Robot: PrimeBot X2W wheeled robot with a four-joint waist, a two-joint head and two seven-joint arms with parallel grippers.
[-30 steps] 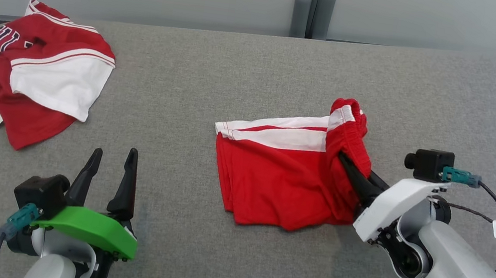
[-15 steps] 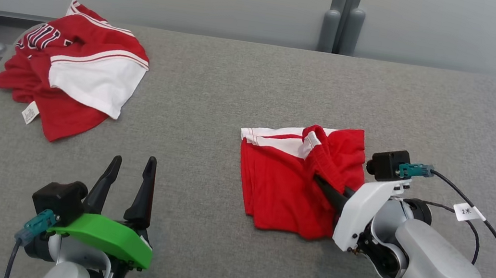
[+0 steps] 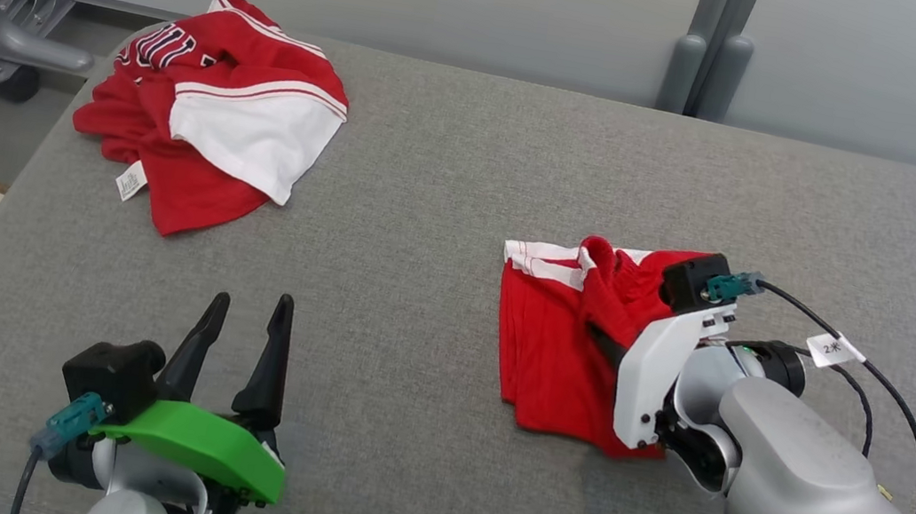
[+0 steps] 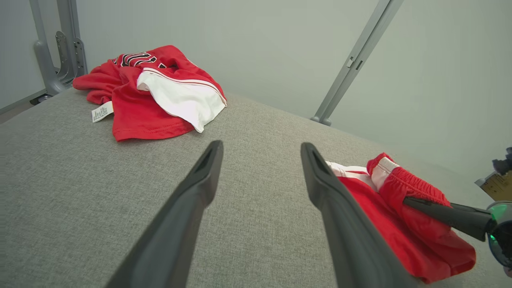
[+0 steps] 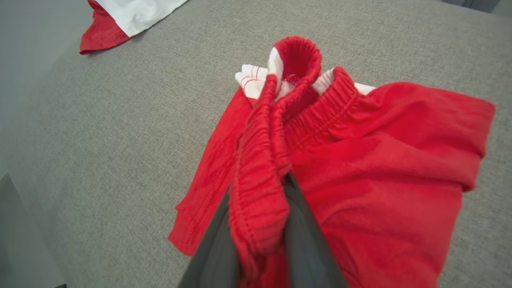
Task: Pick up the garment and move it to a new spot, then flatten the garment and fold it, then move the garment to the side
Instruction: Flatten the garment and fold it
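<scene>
The red shorts (image 3: pixel 552 351) are lying folded on the right half of the grey padded table (image 3: pixel 448 202), with the waistband (image 5: pixel 260 192) bunching up over their middle. The right gripper (image 3: pixel 602 345) is pinching that elastic between its narrowed fingers, and cloth is draping over both. The left gripper (image 3: pixel 254 305) is hovering at the near left, spread wide and holding nothing. A red-and-white jersey (image 3: pixel 210 106) is lying crumpled at the far left.

The red cloth shorts (image 3: pixel 552 351) look soft and matt, their waistband ribbed. The grey counter (image 3: pixel 448 202) wears coarse woven fabric. The crumpled red-and-white jersey (image 3: pixel 201 104) has a faint sheen. The dark fingers (image 4: pixel 192 200) are smooth matt plastic.
</scene>
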